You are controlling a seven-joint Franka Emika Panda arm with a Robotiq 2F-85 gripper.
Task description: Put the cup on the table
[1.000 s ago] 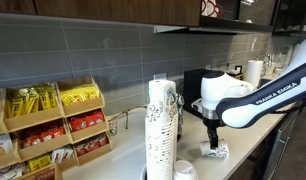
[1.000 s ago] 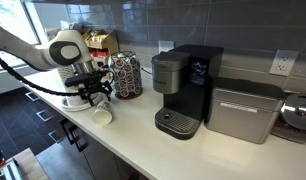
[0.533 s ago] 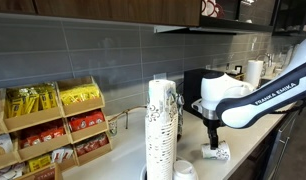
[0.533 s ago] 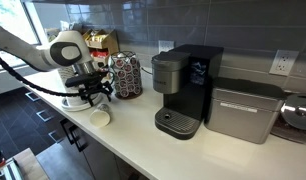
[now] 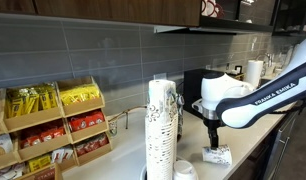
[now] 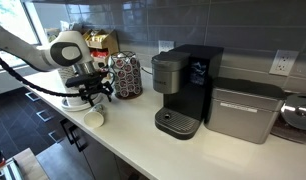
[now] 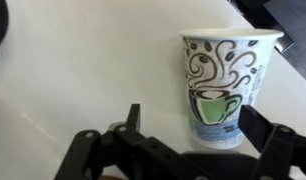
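Note:
The cup [image 7: 223,85], white paper with a dark swirl print and a green mug picture, lies on its side on the pale table [image 7: 73,60]. Its base points toward my gripper [image 7: 193,115], which is open, a finger on either side of the cup's lower end and neither touching it. In both exterior views the gripper [image 5: 214,140] [image 6: 93,100] hangs just above the fallen cup [image 5: 218,155] [image 6: 94,118], near the table's front edge [image 6: 113,150].
Tall stacked cup columns [image 5: 160,130] stand close in front of an exterior view. A wooden snack rack [image 5: 53,125] sits by the wall. A black coffee machine [image 6: 188,90], a pod holder [image 6: 125,75] and a steel appliance [image 6: 243,110] line the counter.
The jaws opened the last bit. The cup still lies on its side on the table. The arm stayed in place.

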